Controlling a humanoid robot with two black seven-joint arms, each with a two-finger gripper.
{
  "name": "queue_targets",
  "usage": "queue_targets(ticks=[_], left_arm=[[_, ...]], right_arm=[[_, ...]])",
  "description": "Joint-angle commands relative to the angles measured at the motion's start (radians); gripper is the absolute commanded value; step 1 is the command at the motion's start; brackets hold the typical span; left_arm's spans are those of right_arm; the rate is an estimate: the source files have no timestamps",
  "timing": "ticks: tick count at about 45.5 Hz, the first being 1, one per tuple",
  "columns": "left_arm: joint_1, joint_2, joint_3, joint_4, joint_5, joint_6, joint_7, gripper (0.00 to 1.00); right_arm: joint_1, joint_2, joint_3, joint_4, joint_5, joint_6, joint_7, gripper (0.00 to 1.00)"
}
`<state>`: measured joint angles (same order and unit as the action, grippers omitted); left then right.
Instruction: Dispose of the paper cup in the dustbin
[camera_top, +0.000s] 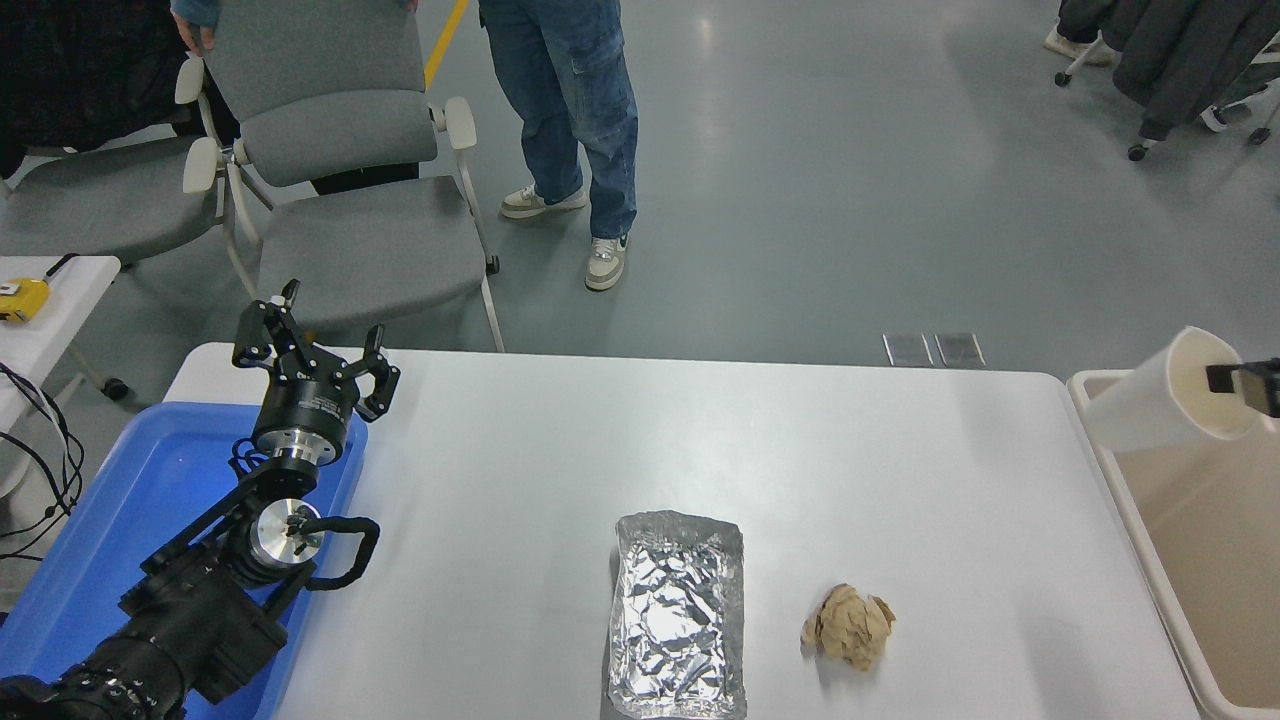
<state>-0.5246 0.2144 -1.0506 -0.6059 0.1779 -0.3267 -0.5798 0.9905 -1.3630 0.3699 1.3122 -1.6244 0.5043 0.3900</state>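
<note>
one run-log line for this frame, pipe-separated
phase: carry to bin | right gripper: shut on paper cup, cup tipped sideways over dustbin near corner | left gripper: parked, open | release: not yet
</note>
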Motion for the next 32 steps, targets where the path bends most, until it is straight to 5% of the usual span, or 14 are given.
queue_targets(ticks=[1, 32], left_arm=[[0.000, 0.000, 0.000, 0.000, 0.000, 0.000, 0.000, 1.00], [0.000, 0.000, 0.000, 0.000, 0.000, 0.000, 0.000, 1.00]], right_arm=[[-0.004, 0.108, -0.051, -0.270, 0.000, -0.047, 0.024, 0.00], [-0.190, 0.725, -0.307, -1.294, 0.432, -0.329, 0.099, 0.00]])
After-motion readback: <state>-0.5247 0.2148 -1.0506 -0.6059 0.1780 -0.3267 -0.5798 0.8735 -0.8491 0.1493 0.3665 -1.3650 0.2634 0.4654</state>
